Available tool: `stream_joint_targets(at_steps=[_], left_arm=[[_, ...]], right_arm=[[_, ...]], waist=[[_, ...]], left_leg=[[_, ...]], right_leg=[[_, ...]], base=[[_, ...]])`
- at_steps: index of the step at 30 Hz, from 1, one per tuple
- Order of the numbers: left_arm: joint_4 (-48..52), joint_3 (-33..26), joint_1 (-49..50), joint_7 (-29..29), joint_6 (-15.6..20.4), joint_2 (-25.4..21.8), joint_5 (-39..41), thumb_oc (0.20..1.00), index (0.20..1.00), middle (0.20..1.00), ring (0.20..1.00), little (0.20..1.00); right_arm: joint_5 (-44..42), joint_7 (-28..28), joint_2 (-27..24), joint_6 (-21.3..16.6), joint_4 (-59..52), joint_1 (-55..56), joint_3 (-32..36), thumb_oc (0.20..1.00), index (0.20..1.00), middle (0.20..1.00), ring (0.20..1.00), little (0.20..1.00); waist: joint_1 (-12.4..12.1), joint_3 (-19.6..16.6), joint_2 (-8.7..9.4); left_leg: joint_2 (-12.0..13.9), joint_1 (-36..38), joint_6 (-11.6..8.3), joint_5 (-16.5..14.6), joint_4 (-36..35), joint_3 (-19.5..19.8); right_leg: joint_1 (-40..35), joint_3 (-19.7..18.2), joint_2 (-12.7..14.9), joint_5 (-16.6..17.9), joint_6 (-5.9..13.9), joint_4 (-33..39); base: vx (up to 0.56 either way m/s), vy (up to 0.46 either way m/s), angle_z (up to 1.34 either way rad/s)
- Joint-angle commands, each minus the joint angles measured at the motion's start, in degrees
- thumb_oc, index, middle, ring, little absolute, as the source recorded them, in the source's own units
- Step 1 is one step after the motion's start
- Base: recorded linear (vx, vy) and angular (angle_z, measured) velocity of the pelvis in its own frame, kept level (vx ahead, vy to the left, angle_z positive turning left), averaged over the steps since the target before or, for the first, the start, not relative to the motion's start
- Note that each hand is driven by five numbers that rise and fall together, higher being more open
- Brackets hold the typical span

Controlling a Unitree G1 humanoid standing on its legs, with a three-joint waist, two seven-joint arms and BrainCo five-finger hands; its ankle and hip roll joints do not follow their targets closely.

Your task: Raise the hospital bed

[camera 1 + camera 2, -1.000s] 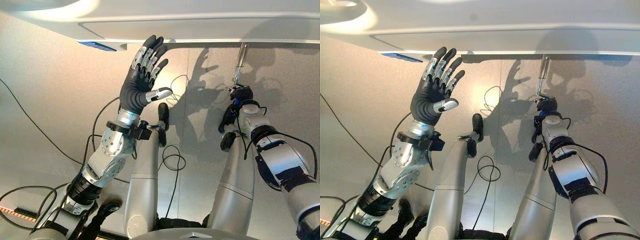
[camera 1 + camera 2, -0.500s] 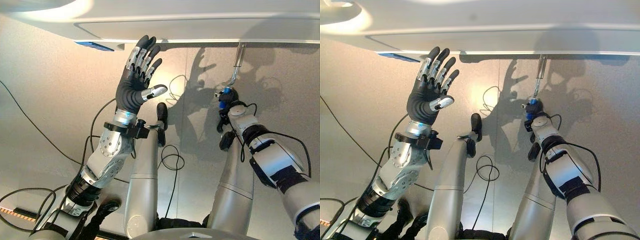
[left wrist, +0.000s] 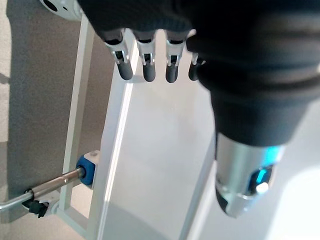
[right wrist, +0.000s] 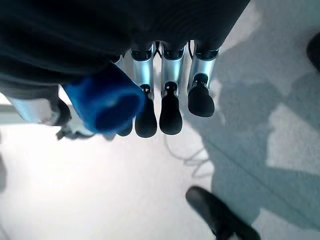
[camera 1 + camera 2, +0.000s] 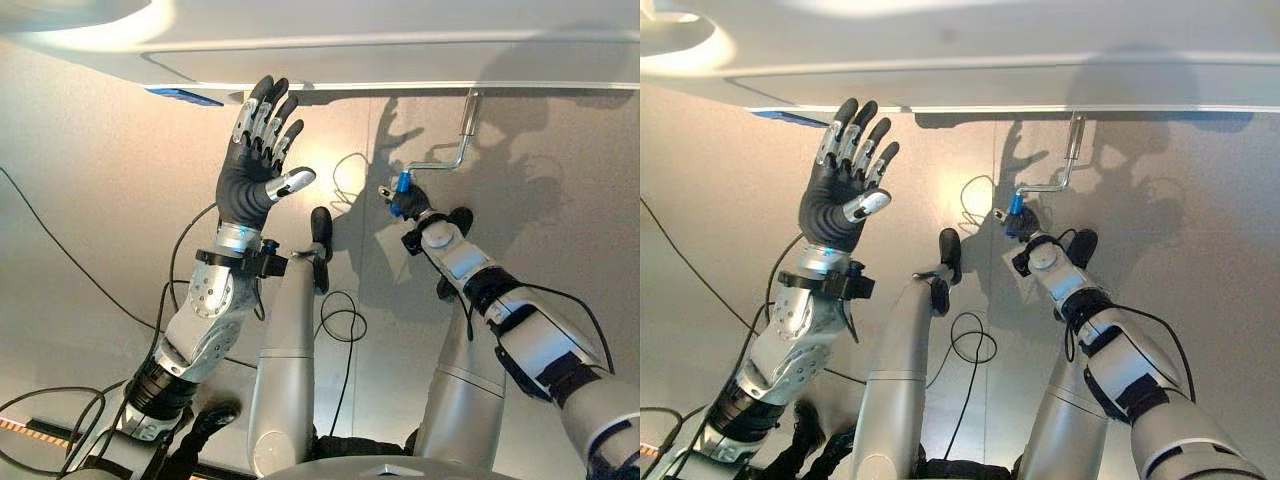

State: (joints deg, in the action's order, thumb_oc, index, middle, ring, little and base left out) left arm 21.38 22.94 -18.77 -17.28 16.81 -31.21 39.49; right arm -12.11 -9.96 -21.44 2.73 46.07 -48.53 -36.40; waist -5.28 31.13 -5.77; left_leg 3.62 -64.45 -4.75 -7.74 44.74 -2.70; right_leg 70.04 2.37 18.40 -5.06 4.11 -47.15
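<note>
The white hospital bed's end panel runs across the top of the eye views. A silver crank hangs from its lower edge and bends left to a blue grip. My right hand is shut on that grip; in the right wrist view its fingers curl beside the blue grip. My left hand is raised and open, with its fingertips close under the bed's edge and nothing in it. In the left wrist view its straight fingers point at the white bed frame, beside the crank's shaft with its blue collar.
A blue label sits on the bed's underside at the upper left. Grey floor lies below the bed, with an orange-marked strip at the lower left corner.
My right hand has swung the blue grip to the left and slightly up, turning the crank from hanging down to pointing left. My left hand has drifted a little left, still open.
</note>
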Motion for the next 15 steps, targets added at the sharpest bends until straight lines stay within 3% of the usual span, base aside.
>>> stream_joint_targets(at_steps=[1,7,10,12,13,15], left_arm=[[7.41,-1.59,1.67,0.91,2.87,0.44,-2.26,1.000,1.000,1.000,1.000,1.000],[7.39,-2.26,2.56,1.32,3.21,-0.65,-2.72,1.000,1.000,1.000,1.000,1.000],[6.80,-2.12,2.00,1.79,3.79,-1.40,-3.49,1.000,1.000,1.000,1.000,1.000],[6.79,-2.09,1.99,1.79,3.80,-1.38,-3.49,1.000,1.000,1.000,1.000,1.000],[6.48,-1.91,1.69,2.42,4.06,-1.90,-3.85,1.000,1.000,1.000,1.000,1.000],[6.31,-2.15,1.84,3.15,4.10,-2.32,-4.15,1.000,1.000,1.000,1.000,1.000]], right_arm=[[-1.94,10.25,17.03,-5.79,-11.44,3.00,-11.47,0.200,0.200,0.200,0.200,0.200],[-12.75,9.54,10.86,-9.48,-24.82,4.17,-9.35,0.200,0.200,0.200,0.200,0.200],[-20.12,9.06,2.80,-13.10,-35.25,5.71,-4.50,0.200,0.200,0.200,0.200,0.200],[-20.12,9.06,2.77,-13.09,-35.28,5.73,-4.48,0.200,0.200,0.200,0.200,0.200],[-22.18,8.26,-2.41,-14.69,-41.37,6.36,-1.36,0.200,0.200,0.200,0.200,0.200],[-24.01,7.85,-6.60,-16.05,-46.44,7.70,2.28,0.200,0.200,0.200,0.200,0.200]], waist=[[-0.76,-1.34,-5.61],[0.19,-1.34,-4.48],[1.13,-1.34,-3.53],[1.11,-1.34,-3.56],[2.01,-1.34,-3.00],[3.00,-1.34,-2.67]], left_leg=[[-2.13,-3.64,-0.40,7.99,-6.40,1.26],[-1.61,-2.22,-0.59,8.28,-7.68,0.82],[-1.11,-0.15,-0.70,8.57,-9.75,0.17],[-1.10,-0.14,-0.71,8.57,-9.76,0.18],[-0.80,2.00,-0.57,8.67,-12.16,-0.41],[-0.54,4.14,-0.57,8.70,-14.13,-1.10]], right_leg=[[-0.64,-0.74,1.52,1.54,3.77,0.32],[-1.55,-0.92,1.28,1.88,3.83,1.42],[-3.17,-0.71,1.09,2.11,4.03,3.16],[-3.20,-0.69,1.08,2.12,4.03,3.18],[-4.75,-0.57,0.87,2.30,4.28,5.08],[-6.18,-0.54,0.49,2.56,4.49,6.80]], base=[[0.00,0.000,0.00],[0.00,0.000,0.00],[0.00,0.000,0.00],[0.00,0.000,0.00],[-0.03,0.014,-0.01],[-0.03,0.012,-0.03]])
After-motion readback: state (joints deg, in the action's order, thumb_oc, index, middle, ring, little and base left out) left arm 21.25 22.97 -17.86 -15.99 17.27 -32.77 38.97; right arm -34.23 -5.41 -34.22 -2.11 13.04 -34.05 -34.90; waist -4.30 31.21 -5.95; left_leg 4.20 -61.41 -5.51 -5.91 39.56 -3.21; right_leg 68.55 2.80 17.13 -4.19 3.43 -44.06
